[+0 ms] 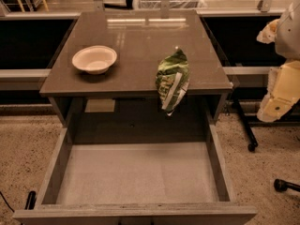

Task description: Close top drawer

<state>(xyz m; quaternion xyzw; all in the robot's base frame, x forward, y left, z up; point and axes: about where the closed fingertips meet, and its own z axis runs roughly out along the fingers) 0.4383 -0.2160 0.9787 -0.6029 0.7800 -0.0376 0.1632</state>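
I log top drawer (136, 172) far out; end effector (277, 100) hangs right of tabletop (140, 46), apart; it is fully open.

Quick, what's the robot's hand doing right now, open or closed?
Hand: at the right edge, away from the open drawer; fully open.

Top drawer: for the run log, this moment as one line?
grey-brown wooden top drawer: open, empty | gripper: far right, off drawer | white round bowl: on tabletop | green crinkled bag: overhanging front edge
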